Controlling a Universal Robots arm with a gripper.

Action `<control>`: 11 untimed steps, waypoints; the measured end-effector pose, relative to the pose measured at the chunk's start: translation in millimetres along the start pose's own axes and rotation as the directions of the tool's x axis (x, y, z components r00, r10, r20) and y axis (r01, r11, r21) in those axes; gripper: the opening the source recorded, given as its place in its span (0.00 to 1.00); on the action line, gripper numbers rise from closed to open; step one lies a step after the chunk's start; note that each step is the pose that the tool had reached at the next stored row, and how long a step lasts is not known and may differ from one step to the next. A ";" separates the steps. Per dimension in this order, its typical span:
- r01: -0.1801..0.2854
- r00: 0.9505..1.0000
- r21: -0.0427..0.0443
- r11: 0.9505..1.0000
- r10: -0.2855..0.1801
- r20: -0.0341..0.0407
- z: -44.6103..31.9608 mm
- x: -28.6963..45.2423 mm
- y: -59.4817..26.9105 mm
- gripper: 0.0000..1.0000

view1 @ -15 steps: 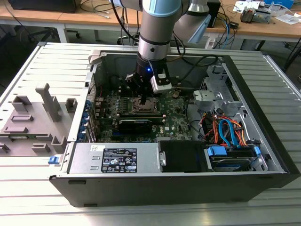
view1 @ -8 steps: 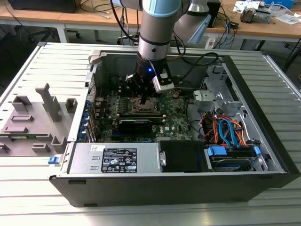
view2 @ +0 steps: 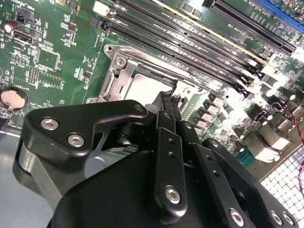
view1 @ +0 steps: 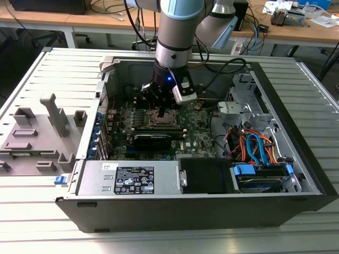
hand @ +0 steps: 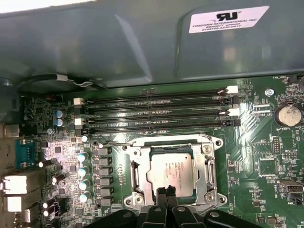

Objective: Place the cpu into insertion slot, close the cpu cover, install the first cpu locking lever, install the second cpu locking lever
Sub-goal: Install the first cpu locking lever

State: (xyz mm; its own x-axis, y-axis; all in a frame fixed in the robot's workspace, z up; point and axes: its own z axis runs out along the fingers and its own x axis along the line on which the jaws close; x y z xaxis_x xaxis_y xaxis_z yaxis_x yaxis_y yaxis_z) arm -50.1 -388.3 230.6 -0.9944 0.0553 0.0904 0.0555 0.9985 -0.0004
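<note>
On slatted metal bench (view1: 32, 69), saw open PC case (view1: 288, 114) lying on its side, wooden desks behind. Found gripper (view1: 163, 108) down inside, over mobo (view1: 198, 124) socket area. Noted in both wrist views fingers (hand: 160, 194) (view2: 166, 102) pressed together, nothing seen between, tips right over one edge of the cpu (hand: 172, 168). Saw the cpu seated flat in socket, pale top showing thru window of the cpu cover (hand: 203, 168), cover lying down around it. Spotted RAM slots (hand: 156, 114) just beside socket, and coin batt. (hand: 289, 114) further off on same board.
</note>
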 end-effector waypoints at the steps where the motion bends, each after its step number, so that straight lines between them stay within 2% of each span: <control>1: 0.006 1.000 0.000 1.000 -0.006 0.000 0.0 0.0 0.0 0.11; 11: 0.069 0.998 0.000 0.998 -0.069 0.000 0.0 0.0 0.0 0.11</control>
State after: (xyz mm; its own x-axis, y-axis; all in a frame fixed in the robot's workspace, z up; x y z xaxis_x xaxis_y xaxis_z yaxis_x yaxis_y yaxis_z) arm -50.2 -388.3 230.6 -0.9958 -0.0139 0.0907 -0.0134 0.9999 0.0054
